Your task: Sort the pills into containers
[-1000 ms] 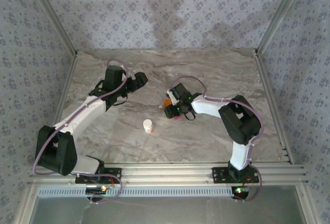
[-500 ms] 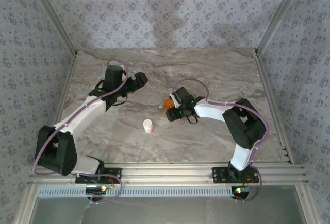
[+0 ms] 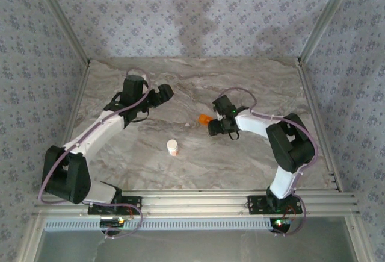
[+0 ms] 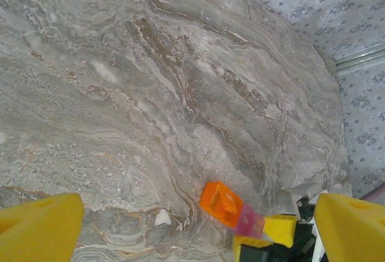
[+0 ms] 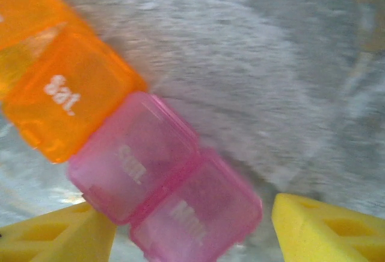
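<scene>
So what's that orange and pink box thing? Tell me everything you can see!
The pill box is small and made of see-through plastic. It has an orange compartment marked Sat. joined to a pink part in two square sections, whose white lettering reads Sun. and Mon. It lies flat on the marble table. Its pink end sits between the right gripper's yellow fingers, with a gap to one.

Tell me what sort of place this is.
Likely a robot test cell, not a home: a marble-pattern tabletop boxed in by wallpapered panels, with the left arm and right arm bolted to an aluminium rail at the near edge.
</scene>
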`<control>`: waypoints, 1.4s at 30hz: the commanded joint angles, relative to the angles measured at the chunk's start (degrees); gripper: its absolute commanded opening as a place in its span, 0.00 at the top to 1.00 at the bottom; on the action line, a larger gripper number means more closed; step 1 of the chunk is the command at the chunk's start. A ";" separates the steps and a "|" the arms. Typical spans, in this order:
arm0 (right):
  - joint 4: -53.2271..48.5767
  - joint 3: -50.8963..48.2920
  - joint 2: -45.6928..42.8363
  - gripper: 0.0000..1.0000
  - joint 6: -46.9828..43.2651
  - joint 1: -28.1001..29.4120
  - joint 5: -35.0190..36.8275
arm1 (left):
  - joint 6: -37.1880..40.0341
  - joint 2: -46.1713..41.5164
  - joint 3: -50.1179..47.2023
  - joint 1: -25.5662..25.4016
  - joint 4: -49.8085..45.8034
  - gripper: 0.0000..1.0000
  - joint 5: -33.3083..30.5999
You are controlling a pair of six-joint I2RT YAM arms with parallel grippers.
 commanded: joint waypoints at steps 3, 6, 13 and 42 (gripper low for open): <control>-6.56 1.58 0.39 0.28 1.19 -3.96 3.60 | 4.29 2.49 4.57 0.29 -2.12 0.02 2.38; -6.64 1.18 -1.44 0.28 0.99 -4.96 2.30 | 6.66 4.38 7.05 0.10 -3.76 0.02 3.02; -6.11 0.69 -4.95 0.27 3.19 -8.01 -2.42 | 15.23 10.71 15.96 -2.17 -10.90 0.02 2.89; -6.41 7.02 -0.40 0.28 4.35 -12.25 -11.38 | 48.81 32.30 43.15 -15.28 -32.89 0.02 -10.52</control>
